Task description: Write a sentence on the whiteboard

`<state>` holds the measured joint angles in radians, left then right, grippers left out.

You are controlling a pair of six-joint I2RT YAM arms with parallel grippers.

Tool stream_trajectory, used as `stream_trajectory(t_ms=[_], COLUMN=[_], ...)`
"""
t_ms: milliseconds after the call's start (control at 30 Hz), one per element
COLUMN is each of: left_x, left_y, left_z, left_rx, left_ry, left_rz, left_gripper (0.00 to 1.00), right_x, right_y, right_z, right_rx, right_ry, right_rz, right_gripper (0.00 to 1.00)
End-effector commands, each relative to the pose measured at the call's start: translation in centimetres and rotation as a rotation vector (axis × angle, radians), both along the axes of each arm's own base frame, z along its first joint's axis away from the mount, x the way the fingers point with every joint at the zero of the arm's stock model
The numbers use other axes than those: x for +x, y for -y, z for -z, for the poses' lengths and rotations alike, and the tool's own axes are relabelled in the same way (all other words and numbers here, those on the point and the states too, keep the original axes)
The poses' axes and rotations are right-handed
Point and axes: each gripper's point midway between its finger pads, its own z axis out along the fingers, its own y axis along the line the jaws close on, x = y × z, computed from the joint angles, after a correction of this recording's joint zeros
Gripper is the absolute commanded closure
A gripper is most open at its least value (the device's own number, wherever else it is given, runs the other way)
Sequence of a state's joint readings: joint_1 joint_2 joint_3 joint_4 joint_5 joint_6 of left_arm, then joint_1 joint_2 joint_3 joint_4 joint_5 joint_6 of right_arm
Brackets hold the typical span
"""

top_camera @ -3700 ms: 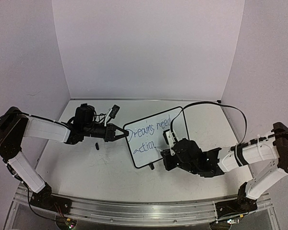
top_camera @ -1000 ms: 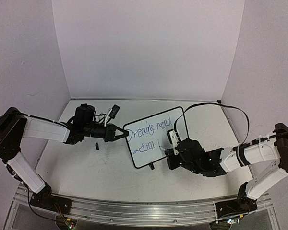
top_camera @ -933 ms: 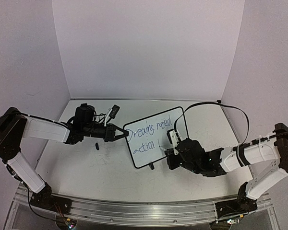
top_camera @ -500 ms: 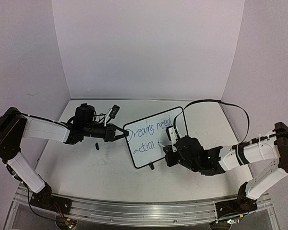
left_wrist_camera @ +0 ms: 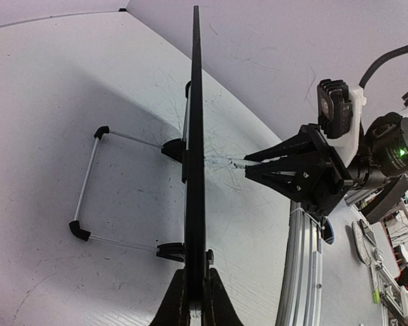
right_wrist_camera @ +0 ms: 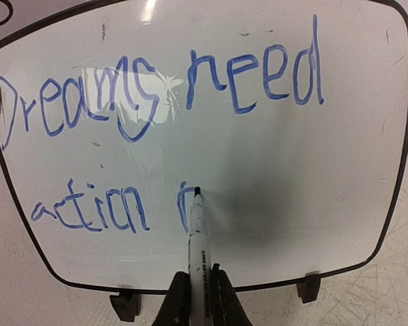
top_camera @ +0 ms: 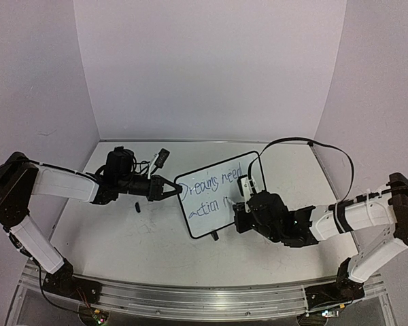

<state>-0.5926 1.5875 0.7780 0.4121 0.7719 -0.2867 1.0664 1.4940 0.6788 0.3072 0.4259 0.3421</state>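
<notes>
The whiteboard (top_camera: 212, 224) stands tilted on the table's middle, and its sentence (top_camera: 215, 182) reads "Dreams need" over "action". My left gripper (top_camera: 177, 189) is shut on the board's left edge; the left wrist view shows the whiteboard (left_wrist_camera: 195, 156) edge-on between the left gripper (left_wrist_camera: 196, 300) fingers. My right gripper (top_camera: 239, 206) is shut on a white marker. In the right wrist view the marker (right_wrist_camera: 197, 234) rises from the right gripper (right_wrist_camera: 198, 293), and its black tip touches the whiteboard (right_wrist_camera: 306, 170) on a fresh arched stroke right of "action" in the sentence (right_wrist_camera: 248, 85).
A small black cap-like piece (top_camera: 137, 206) lies on the table left of the board. A wire stand (left_wrist_camera: 88, 183) props the board from behind. The right arm's black cable (top_camera: 306, 143) loops above the board's right corner. A metal rail (top_camera: 190, 293) runs along the near edge.
My right gripper has shifted up and slightly right with the marker. The single upright stroke after "action" now has a short arch at its top. The left arm and board stayed still.
</notes>
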Motion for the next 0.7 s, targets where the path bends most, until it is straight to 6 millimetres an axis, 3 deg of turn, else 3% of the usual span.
stream_trajectory(t_ms=[0, 267, 567, 667], left_x=[0.0, 0.0, 0.0, 0.0], left_y=[-0.2, -0.2, -0.2, -0.2], left_z=[-0.5, -0.6, -0.6, -0.6], left_rx=[0.015, 0.014, 0.015, 0.015], left_ry=[0.036, 0.036, 0.034, 0.037], left_rz=[0.001, 0.002, -0.001, -0.001], left_gripper=[1.00, 1.00, 1.00, 1.00], right_x=[-0.1, -1.1, 0.0, 0.2], right_y=[0.7, 1.3, 0.4, 0.8], right_z=[0.7, 3.1, -2.1, -2.1], right_rx=[-0.010, -0.033, 0.050, 0.053], right_ry=[-0.029, -0.085, 0.010, 0.010], right_rz=[0.015, -0.009, -0.002, 0.009], right_gripper=[1.00, 1.00, 1.00, 1.00])
